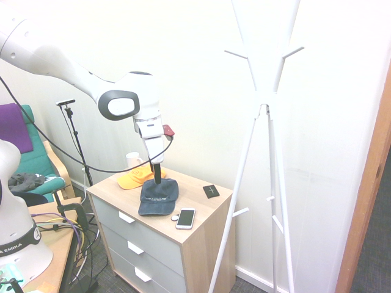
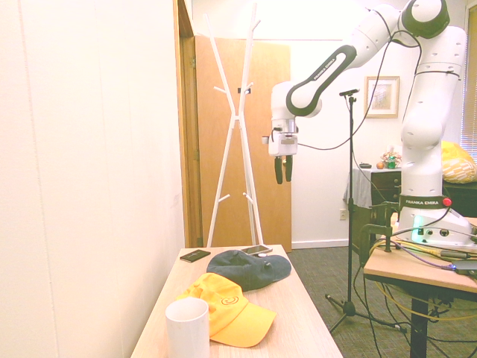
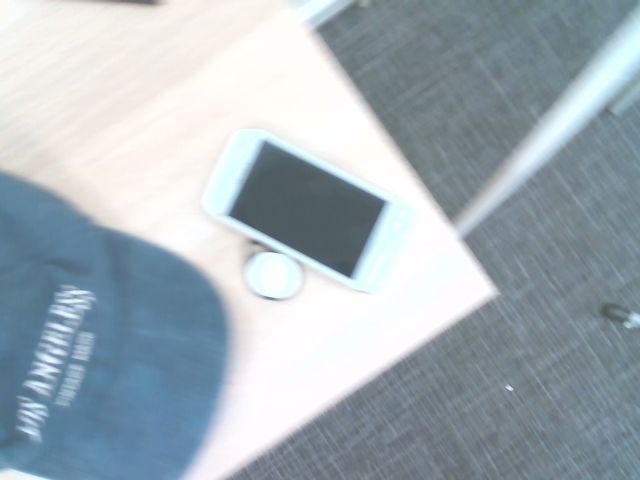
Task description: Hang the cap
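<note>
The navy blue cap [image 1: 158,198] lies flat on the wooden dresser top [image 1: 204,210], its white lettering showing in the wrist view [image 3: 60,360]. In the second exterior view the cap [image 2: 248,268] sits behind a yellow cap. My gripper [image 2: 283,177] hangs in the air above the cap, fingers pointing down, open and empty. In the first exterior view the gripper [image 1: 157,177] lines up over the cap's crown without touching it. The white coat rack [image 1: 263,104] stands on the floor beside the dresser, its pegs [image 2: 237,112] bare.
A yellow-orange cap [image 1: 135,177] and a white mug [image 1: 132,160] sit at the dresser's far end. A white phone [image 3: 305,208] and a small round white thing [image 3: 273,275] lie next to the navy cap's brim. A black card [image 1: 211,191] lies near the wall.
</note>
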You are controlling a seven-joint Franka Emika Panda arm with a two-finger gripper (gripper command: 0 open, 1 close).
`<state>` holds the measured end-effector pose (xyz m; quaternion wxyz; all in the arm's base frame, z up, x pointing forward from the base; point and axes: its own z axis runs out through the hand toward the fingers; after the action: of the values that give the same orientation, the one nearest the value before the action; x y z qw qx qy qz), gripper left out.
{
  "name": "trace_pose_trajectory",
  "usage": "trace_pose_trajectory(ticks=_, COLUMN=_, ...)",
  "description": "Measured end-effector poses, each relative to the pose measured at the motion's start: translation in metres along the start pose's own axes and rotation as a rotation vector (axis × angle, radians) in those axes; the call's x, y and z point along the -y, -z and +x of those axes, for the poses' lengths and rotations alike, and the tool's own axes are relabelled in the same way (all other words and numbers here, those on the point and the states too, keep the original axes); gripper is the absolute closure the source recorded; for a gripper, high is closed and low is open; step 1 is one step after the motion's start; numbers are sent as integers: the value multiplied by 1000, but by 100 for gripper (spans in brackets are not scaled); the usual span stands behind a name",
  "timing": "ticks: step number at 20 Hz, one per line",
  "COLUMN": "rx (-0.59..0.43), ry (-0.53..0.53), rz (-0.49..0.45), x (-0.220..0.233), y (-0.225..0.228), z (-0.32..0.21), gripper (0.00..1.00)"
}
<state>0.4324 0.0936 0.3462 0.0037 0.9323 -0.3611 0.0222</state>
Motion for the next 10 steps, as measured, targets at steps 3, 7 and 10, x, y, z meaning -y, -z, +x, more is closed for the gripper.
trace_pose_trajectory(ticks=3, rx=-15, ry=45, rz=-13, x=43, y=-19, z=-28, gripper=0)
trace_pose_trajectory(ticks=7, rx=-26, ry=97, rz=-30, x=100, y=-43, z=-64, gripper=0)
trace_pose_trajectory(ticks=10, rx=-37, ry=133, rz=-35, x=139, y=-62, z=-87, gripper=0)
